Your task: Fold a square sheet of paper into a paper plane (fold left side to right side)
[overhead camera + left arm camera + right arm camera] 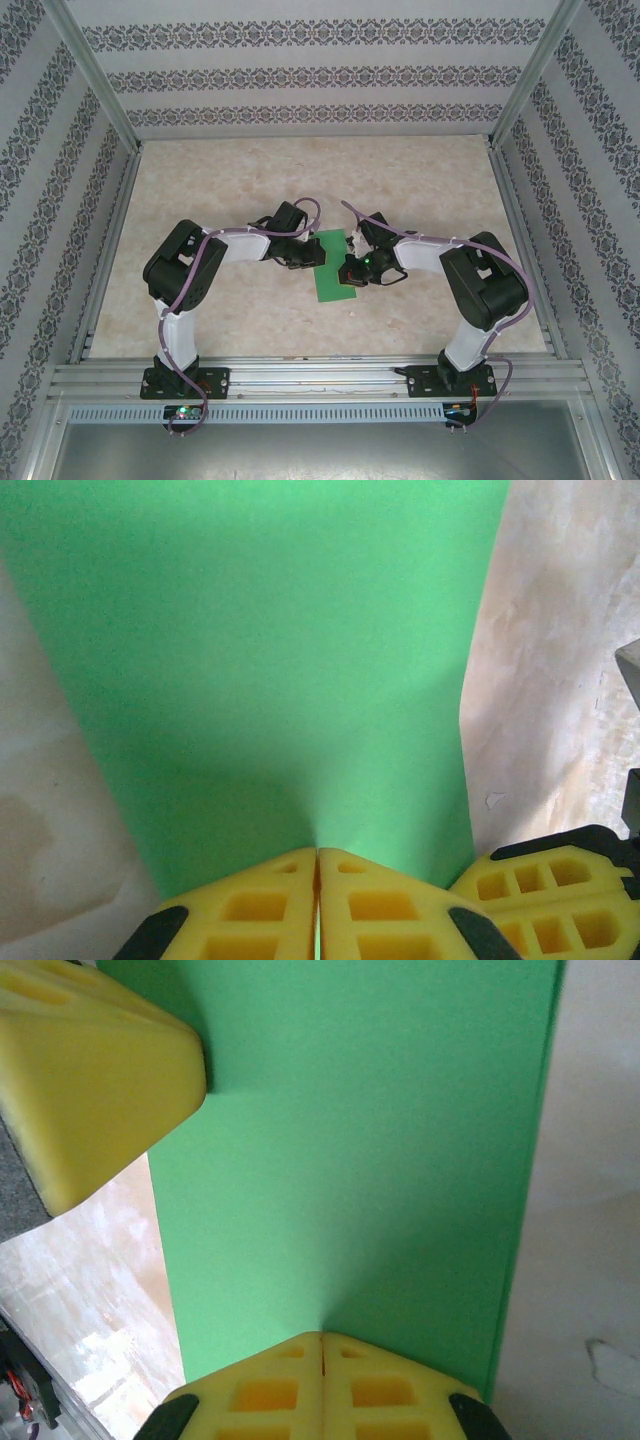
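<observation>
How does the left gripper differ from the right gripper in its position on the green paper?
The left gripper meets the green paper from its left side, while the right gripper meets it from its right side. In the top view, the left gripper sits higher up the paper and the right gripper sits lower. Both are shut, with yellow fingertips against the paper. I cannot tell whether either one pinches it.
</observation>
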{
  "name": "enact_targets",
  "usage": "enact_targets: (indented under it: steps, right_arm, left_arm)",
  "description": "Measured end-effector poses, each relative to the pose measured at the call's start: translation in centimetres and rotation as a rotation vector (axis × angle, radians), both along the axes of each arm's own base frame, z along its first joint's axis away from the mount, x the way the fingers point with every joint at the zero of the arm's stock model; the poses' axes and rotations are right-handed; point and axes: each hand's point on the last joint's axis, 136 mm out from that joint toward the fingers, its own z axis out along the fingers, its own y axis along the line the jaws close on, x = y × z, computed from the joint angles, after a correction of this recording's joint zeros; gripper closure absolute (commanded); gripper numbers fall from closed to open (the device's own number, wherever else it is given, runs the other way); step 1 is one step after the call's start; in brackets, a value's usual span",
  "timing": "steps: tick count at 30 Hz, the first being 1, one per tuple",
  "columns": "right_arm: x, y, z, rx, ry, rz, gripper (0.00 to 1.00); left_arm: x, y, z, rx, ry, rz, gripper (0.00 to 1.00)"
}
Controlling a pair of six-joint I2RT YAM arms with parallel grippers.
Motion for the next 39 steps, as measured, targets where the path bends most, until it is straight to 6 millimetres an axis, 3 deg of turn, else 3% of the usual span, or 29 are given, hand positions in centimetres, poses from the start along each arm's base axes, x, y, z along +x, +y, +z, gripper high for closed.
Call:
enact_targets:
  steps: [9, 15, 21, 31, 39]
  right_arm:
    - [0.1, 0.0, 0.0, -0.002, -0.005, 0.004, 1.00]
    - [0.2, 0.0, 0.0, -0.002, -0.005, 0.004, 1.00]
    - [0.2, 0.1, -0.1, -0.003, -0.003, 0.004, 1.00]
    - [0.3, 0.1, -0.1, -0.003, -0.003, 0.004, 1.00]
    - [0.3, 0.1, -0.1, -0.003, -0.003, 0.004, 1.00]
  left_arm:
    - [0.5, 0.3, 0.1, -0.014, -0.015, 0.011, 0.89]
    - [2.3, 1.9, 0.1, -0.022, -0.028, 0.058, 0.89]
    - [3.3, 2.1, 0.1, -0.029, -0.010, 0.065, 0.89]
    - [9.0, 4.8, 0.3, 0.025, -0.104, 0.165, 0.89]
    - [9.6, 4.9, 0.2, 0.035, -0.103, 0.170, 0.89]
